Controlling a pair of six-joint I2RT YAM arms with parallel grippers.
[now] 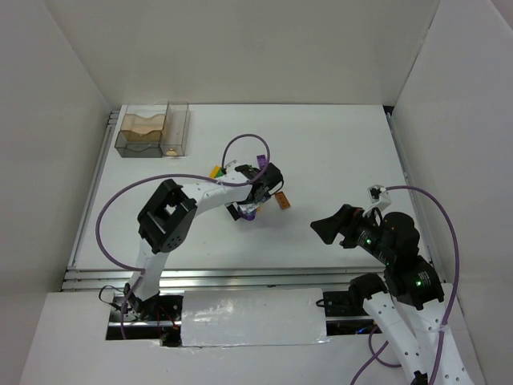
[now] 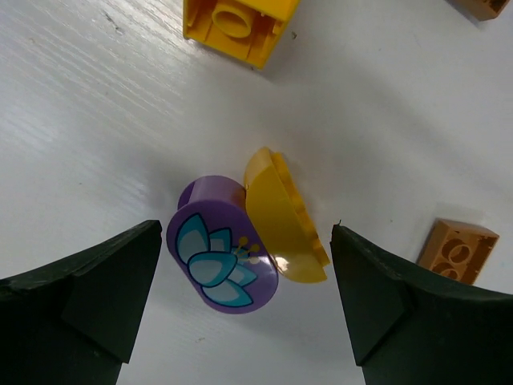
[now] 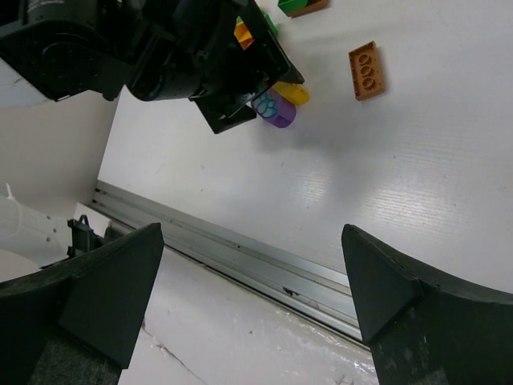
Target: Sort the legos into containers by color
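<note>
landmark: purple rounded plastic brick with blue flower print (image 2: 222,255), lying on white surface (image 2: 96,120)
left jaws: wide, straddling purple brick, neither side touching it
yellow half-round plastic piece (image 2: 282,220): touching purple brick, also between left jaws
yellow square plastic brick (image 2: 236,24): near purple brick, ahead of left jaws
orange-brown rectangular plastic brick (image 2: 457,250): near purple brick, outside left jaws
smoky clear plastic bins (image 1: 152,131): joined pair, well apart from purple brick, back-left corner
right jaws: wide, holding nothing, well apart to right of purple brick

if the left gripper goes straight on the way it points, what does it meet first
Probably the purple flower-print lego between its open fingers, a yellow curved lego touching it; depth is hard to judge.
</note>
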